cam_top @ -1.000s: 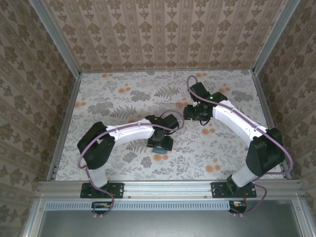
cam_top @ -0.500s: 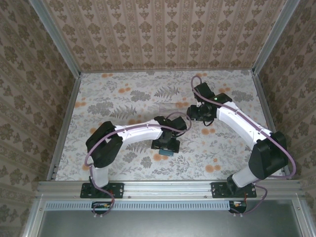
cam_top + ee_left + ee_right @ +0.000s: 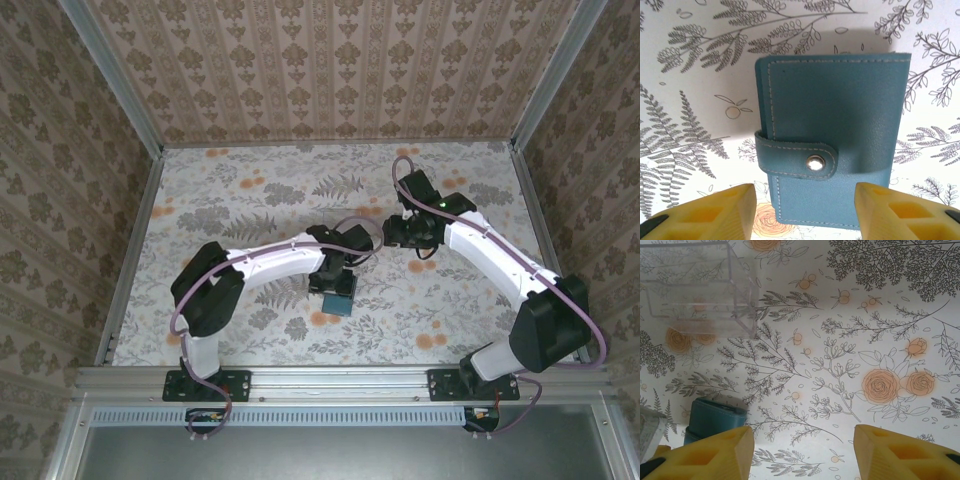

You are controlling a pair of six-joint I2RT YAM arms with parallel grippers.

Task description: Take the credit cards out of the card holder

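My left tool (image 3: 805, 200) hangs released above the snapped-shut card holder (image 3: 840, 110) on the floral desk (image 3: 690, 75), my right tool (image 3: 804, 440) likewise released.

The left arm (image 3: 270, 262) stretches from its base toward the middle of the flowered table (image 3: 240, 185), and the left gripper (image 3: 333, 280) points down over a small teal card holder (image 3: 340, 303) — the holder lies flat, its near part showing just below the gripper. The right arm (image 3: 490, 255) bends in from the other side; the right gripper (image 3: 410, 232) hangs farther back, apart from the holder. A purple cable (image 3: 352, 222) loops at the left wrist.
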